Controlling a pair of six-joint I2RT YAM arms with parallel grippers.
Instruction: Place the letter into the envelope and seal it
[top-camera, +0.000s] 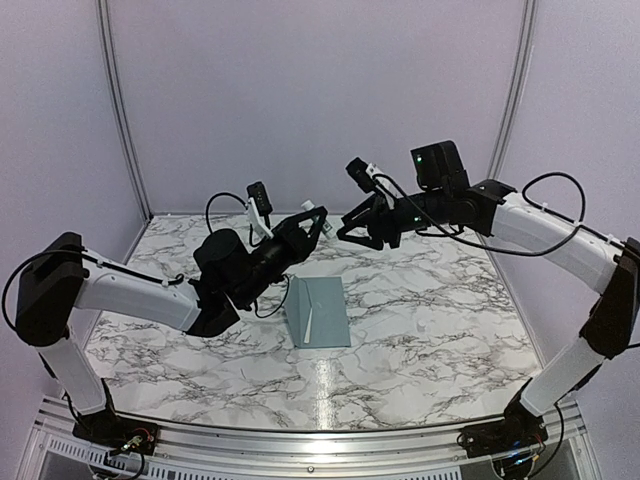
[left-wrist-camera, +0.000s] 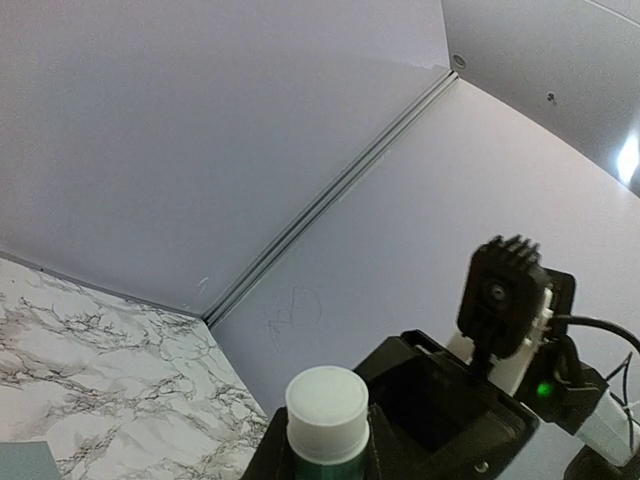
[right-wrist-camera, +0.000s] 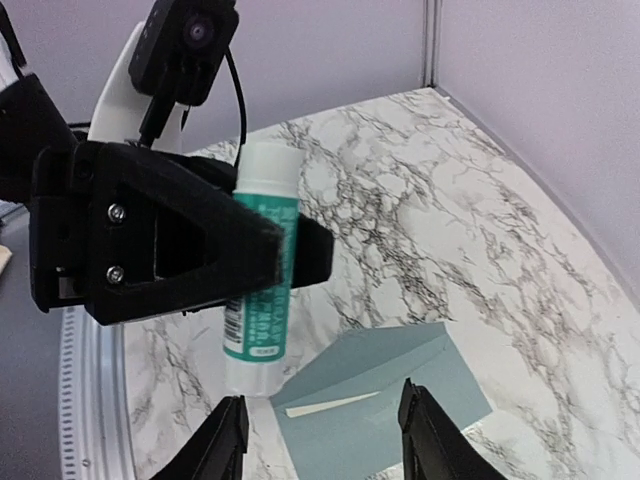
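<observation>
The grey-blue envelope (top-camera: 322, 315) lies flat on the marble table, its flap raised on the left side. It also shows in the right wrist view (right-wrist-camera: 420, 395). A thin pale strip (right-wrist-camera: 330, 403) shows at its mouth; I cannot tell whether it is the letter's edge. No tan sheet shows elsewhere. My left gripper (top-camera: 316, 222) is raised above the table and shut on a white-green glue stick (right-wrist-camera: 258, 270), whose white cap (left-wrist-camera: 327, 405) points toward the right arm. My right gripper (right-wrist-camera: 322, 400) is open and empty, just in front of the glue stick, not touching it.
The right arm's wrist and camera (left-wrist-camera: 505, 300) fill the lower right of the left wrist view. Pale walls with a metal corner post (top-camera: 120, 110) close the table at the back and sides. The table's metal front rail (top-camera: 320, 440) lies by the arm bases.
</observation>
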